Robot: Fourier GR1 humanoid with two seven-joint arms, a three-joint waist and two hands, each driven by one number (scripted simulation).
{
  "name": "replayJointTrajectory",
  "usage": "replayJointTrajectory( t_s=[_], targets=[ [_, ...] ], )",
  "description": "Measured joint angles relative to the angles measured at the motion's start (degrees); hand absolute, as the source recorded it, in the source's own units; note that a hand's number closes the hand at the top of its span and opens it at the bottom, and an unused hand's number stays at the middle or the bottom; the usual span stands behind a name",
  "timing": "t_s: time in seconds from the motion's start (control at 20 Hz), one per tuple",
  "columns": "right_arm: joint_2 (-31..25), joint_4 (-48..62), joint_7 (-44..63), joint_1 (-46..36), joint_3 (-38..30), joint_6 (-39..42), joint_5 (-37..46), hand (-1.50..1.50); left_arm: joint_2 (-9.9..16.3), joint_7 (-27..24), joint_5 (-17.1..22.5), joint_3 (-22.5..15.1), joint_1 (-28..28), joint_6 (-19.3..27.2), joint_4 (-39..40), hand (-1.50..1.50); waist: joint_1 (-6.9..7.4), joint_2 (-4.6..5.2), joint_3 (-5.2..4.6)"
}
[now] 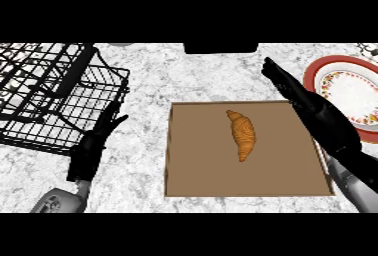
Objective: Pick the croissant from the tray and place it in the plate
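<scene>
A golden croissant (242,135) lies lengthwise in the middle of the flat brown tray (199,175). To the tray's right stands a white plate (347,90) with a red rim and flower pattern, partly cut off by the view's edge. My right hand (314,107) stretches with straight fingers along the tray's right edge, between croissant and plate, touching neither. Left of the tray my left hand (96,140) rests open on the counter, fingers pointing up.
A black wire dish rack (52,95) fills the upper left, close to my left hand. A dark object (220,48) sits at the counter's far edge above the tray. The counter (192,75) is white marble.
</scene>
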Motion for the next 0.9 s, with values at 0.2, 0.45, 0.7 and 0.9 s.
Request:
replayJointTrajectory(
  t_s=[0.2, 0.45, 0.7, 0.9],
  targets=[
    [-0.75, 3.23, 3.44, -3.54, -4.58, -0.55, -1.76, 1.5, -1.49, 1.87, 1.49, -1.41, 1.03, -0.89, -5.3, 0.0, 0.81, -0.05, -0.72],
    [-7.95, 10.4, 9.18, -7.63, -8.81, -5.54, 6.15, -1.5, -3.04, 6.54, 5.32, -1.2, 3.44, -1.71, -3.63, 0.0, 1.22, 0.93, -1.87],
    [-3.42, 18.91, 5.7, -7.97, -12.63, -14.64, 10.14, -1.5, -4.36, 8.6, 8.19, -0.47, 5.07, -3.48, -1.46, 0.0, 1.31, 0.95, -1.84],
    [-1.92, 21.14, 1.87, -7.01, -14.24, -13.31, 11.07, -1.5, -4.84, 9.48, 8.62, 0.69, 5.54, -5.01, -1.33, 0.0, 0.81, 0.58, -1.82]
  ],
)
